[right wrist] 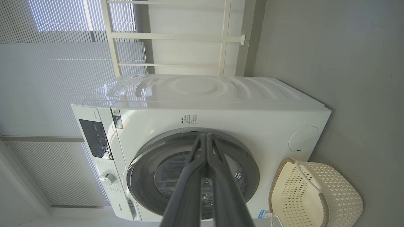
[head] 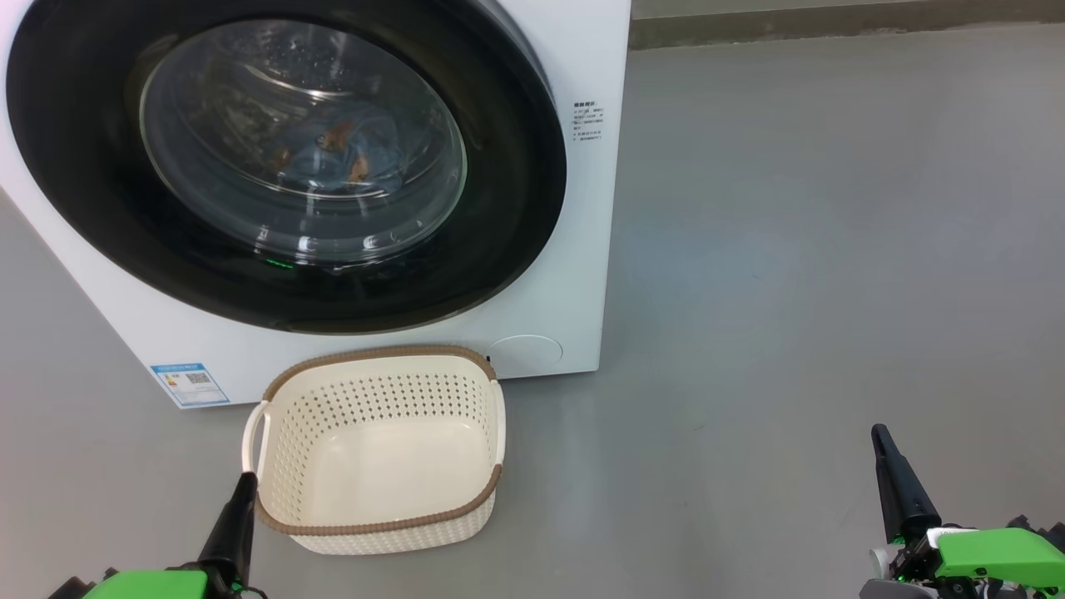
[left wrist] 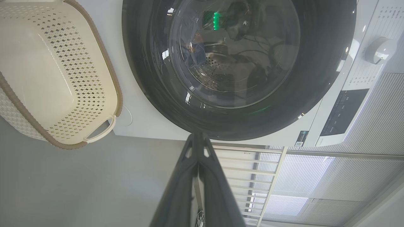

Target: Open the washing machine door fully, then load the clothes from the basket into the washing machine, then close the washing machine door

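Note:
The washing machine [head: 582, 249] [right wrist: 195, 107] stands ahead with its round black door [head: 287, 166] [left wrist: 240, 69] [right wrist: 142, 179] closed flat against the front. Through the glass window I see the clothes [head: 341, 154], light blue with orange-brown prints, lying inside the drum. The cream basket [head: 378, 449] [left wrist: 53, 72] [right wrist: 312, 195] sits on the floor just below the door, with nothing in it. My left gripper [head: 247, 482] [left wrist: 198, 138] is shut and hangs by the basket's near left corner. My right gripper [head: 879, 434] [right wrist: 206, 137] is shut too, well off to the right over bare floor.
Grey floor [head: 832, 249] stretches to the right of the machine. A control panel and dial [right wrist: 107, 178] sit at the machine's top. Window blinds [right wrist: 47, 88] and a white rail frame [right wrist: 176, 37] stand behind it. A blue label sticker [head: 190, 383] marks the lower front.

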### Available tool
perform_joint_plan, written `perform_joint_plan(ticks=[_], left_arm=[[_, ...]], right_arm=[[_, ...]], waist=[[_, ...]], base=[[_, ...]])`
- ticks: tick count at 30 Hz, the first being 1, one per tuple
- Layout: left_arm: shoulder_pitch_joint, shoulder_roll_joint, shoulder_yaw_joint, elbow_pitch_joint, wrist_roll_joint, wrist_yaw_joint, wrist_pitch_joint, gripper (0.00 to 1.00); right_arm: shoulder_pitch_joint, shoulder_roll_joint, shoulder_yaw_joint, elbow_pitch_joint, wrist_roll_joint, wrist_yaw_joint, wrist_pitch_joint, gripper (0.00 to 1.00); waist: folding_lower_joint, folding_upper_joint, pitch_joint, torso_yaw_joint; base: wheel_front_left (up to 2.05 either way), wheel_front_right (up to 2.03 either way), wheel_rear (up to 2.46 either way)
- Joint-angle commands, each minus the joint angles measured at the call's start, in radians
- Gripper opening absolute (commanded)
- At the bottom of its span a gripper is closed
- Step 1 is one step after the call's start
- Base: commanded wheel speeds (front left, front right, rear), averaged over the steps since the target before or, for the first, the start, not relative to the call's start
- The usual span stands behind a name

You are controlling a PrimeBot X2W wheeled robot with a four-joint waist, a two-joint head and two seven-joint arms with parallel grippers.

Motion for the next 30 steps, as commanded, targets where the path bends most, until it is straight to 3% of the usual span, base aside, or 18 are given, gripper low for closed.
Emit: perform_joint_plan(ticks=[1, 30], left_arm=[[-0.041, 0.026, 0.034, -0.019, -0.008, -0.01, 0.006, 0.0], [-0.041, 0.026, 0.034, -0.019, -0.008, -0.01, 0.006, 0.0]], right_arm=[[-0.039, -0.006, 0.023, -0.025, 0.006, -0.001, 0.007, 0.0], [-0.04, -0.006, 0.022, -0.025, 0.005, -0.001, 0.008, 0.0]], waist=[[0.0, 0.0, 0.0, 0.0], [0.0, 0.0, 0.0, 0.0]], base=[[0.0, 0.0, 0.0], [0.0, 0.0, 0.0]])
